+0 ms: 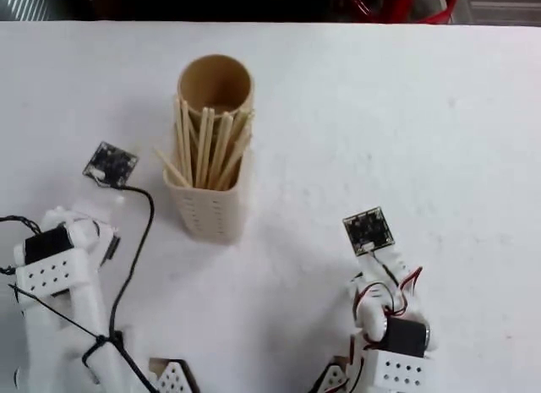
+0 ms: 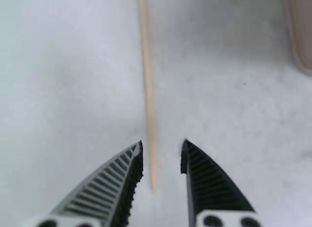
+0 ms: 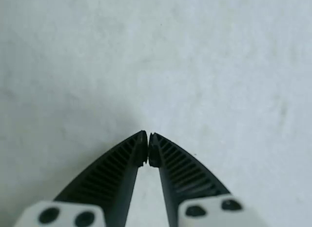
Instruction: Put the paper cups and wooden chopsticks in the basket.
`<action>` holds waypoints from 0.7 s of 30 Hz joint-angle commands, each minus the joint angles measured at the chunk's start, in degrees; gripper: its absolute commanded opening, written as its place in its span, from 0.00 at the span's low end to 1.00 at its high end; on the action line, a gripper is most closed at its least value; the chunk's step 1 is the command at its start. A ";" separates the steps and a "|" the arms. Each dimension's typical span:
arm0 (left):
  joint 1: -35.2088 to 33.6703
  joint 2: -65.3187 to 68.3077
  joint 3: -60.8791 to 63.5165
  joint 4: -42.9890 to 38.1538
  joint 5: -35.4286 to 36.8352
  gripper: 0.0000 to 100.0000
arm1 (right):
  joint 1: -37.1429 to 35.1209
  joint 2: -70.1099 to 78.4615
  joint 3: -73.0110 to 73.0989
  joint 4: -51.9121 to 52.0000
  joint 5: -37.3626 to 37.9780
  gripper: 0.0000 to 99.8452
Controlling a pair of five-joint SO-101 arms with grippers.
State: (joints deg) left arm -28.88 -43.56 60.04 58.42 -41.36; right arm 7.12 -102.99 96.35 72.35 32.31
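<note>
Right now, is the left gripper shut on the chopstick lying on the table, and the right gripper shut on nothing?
Not quite: the left wrist view shows the left gripper open, straddling the chopstick on the table. The right gripper is indeed shut on nothing.
</note>
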 commanded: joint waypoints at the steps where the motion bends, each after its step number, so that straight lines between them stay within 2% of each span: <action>1: 0.92 -1.27 -2.29 -2.46 2.46 0.23 | 0.22 -0.40 0.53 -0.92 0.18 0.02; 7: 5.41 1.71 -6.15 -2.81 2.81 0.21 | 0.22 -0.40 0.53 -0.92 0.18 0.02; 21: 5.49 41.80 -29.10 -2.90 2.81 0.20 | 0.22 -0.40 0.53 -0.92 0.18 0.02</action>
State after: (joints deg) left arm -24.04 -7.25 36.57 56.13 -39.16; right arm 7.12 -102.99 96.35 72.35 32.31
